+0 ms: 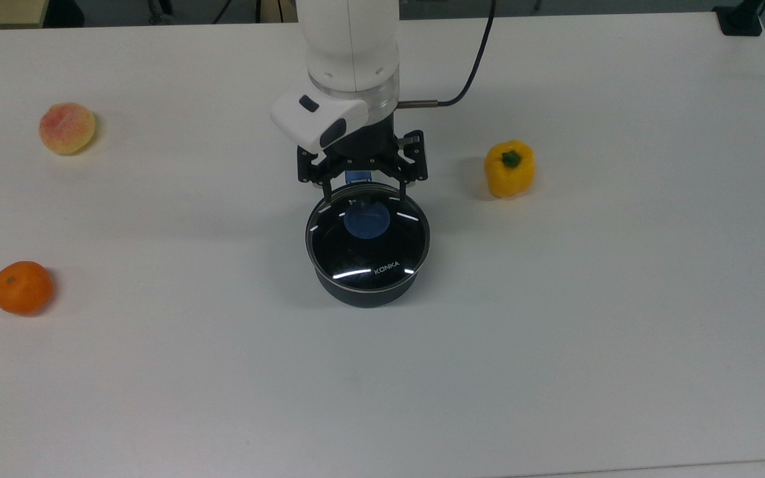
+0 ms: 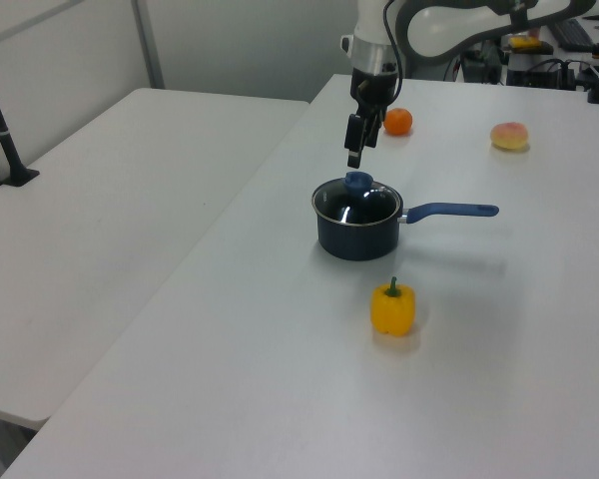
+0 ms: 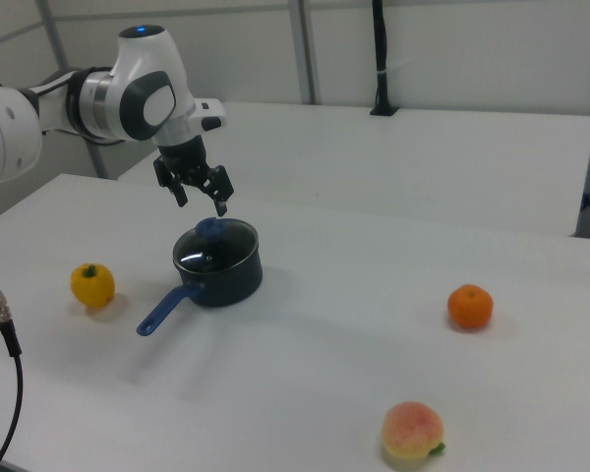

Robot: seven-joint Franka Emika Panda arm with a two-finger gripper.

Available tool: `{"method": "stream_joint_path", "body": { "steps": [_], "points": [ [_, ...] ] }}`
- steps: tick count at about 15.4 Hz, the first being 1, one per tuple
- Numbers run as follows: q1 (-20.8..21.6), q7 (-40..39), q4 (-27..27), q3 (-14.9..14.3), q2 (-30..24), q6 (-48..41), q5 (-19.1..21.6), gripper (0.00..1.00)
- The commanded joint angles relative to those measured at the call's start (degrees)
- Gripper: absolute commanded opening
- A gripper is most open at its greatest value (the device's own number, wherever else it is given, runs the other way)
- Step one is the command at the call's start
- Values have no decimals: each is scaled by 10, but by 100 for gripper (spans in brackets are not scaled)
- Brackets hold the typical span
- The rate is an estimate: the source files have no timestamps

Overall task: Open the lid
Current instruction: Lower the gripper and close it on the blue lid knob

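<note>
Jaws spread wide and empty, gripper [image 1: 362, 191] poised above the lid's far rim.

The fingers hang apart, clear of the blue knob [image 1: 366, 220]; the lid [image 1: 368, 239] sits closed on the saucepan [image 2: 356, 235] at mid-table. In the top view, a yellow pepper [image 1: 509, 168] lies well right, a peach [image 1: 67, 128] and an orange [image 1: 22, 287] far left. Bare white table [image 1: 555, 332] surrounds the pan, every edge well away.

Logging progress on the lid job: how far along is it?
Done: the open claw has reached the saucepan. In hand: it hovers just above the blue knob, not gripping. Left: close on the knob and lift the lid, which sits on the pan.
</note>
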Motion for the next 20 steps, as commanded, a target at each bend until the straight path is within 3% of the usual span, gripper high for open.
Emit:
{"method": "stream_joint_path", "body": {
  "steps": [1,14,17,19,20],
  "points": [
    [10,9,5,-3,15,25,-19,100],
    [13,6,-35,-2,22,62,-53,99],
    [12,5,-41,9,22,63,-66,82],
    [12,5,-43,10,22,63,-66,61],
    [11,6,-44,10,22,63,-64,40]
  ]
}}
